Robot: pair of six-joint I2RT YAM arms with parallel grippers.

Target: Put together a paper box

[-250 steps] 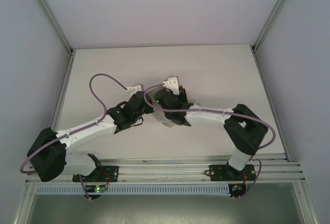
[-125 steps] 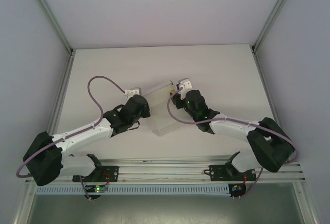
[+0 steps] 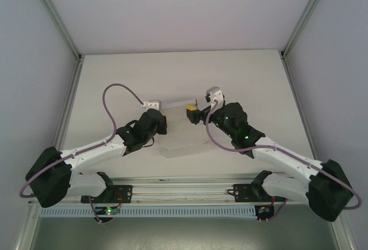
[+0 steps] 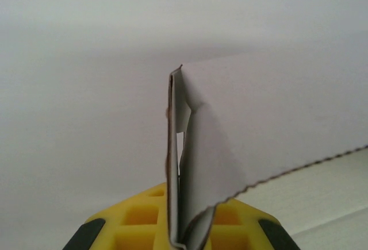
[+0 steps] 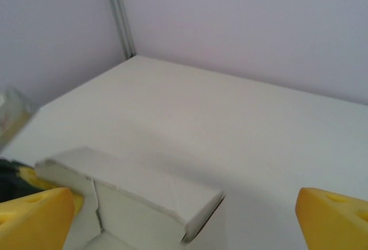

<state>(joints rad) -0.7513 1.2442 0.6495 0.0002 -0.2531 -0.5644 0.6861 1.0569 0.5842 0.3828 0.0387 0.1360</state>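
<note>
Left hand [image 4: 178, 230] pinched box [image 3: 178, 139] wall, apparently holding it above surface [image 3: 247, 77] | right hand [image 3: 194, 115] spread beside box, probably free to fold flaps.

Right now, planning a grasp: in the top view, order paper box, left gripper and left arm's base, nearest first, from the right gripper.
1. paper box, just left of the right gripper.
2. left gripper, shut on the box's left edge.
3. left arm's base, far off, near-left.
</note>
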